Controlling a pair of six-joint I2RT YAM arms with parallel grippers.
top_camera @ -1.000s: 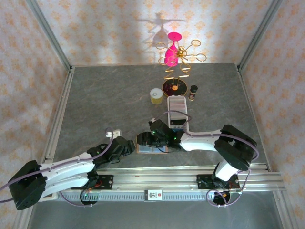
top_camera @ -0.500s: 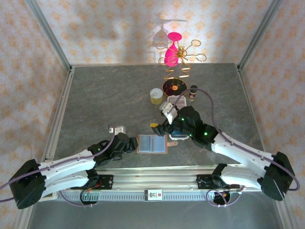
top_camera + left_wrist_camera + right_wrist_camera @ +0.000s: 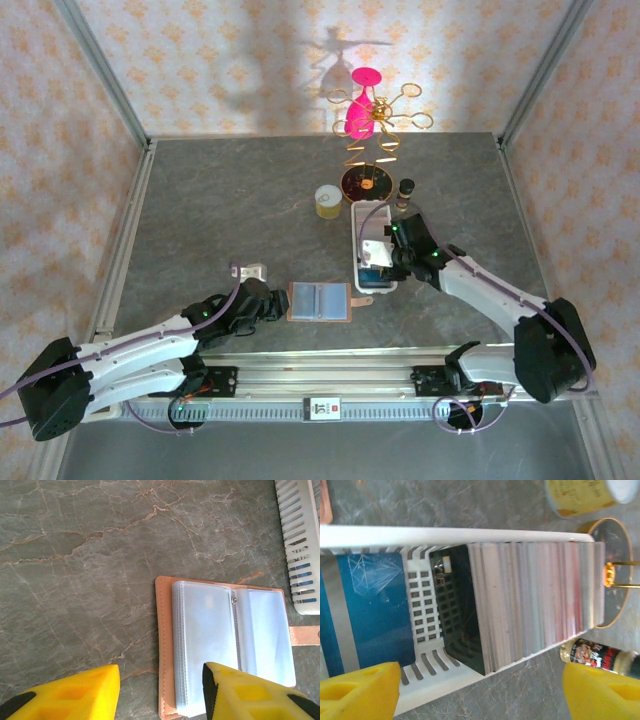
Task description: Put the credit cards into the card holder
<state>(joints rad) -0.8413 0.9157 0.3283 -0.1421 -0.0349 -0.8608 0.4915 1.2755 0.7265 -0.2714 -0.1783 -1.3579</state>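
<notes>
Tan card holder [image 3: 320, 301] lying open and flat near the middle of the tabletop's [image 3: 220, 220] near edge, clear sleeves up, closing tab toward the right edge. Left claw [image 3: 268, 304] just beside its left end, jaws apart, gripping nothing. Credit cards [image 3: 535, 600] packed upright in a long white tray [image 3: 470, 531] just beyond the holder's right end; a dark card [image 3: 460, 615] leaning against the stack, a blue card [image 3: 375, 610] flat on the tray floor. Right claw [image 3: 378, 255] hovering over the tray, jaws wide, empty.
</notes>
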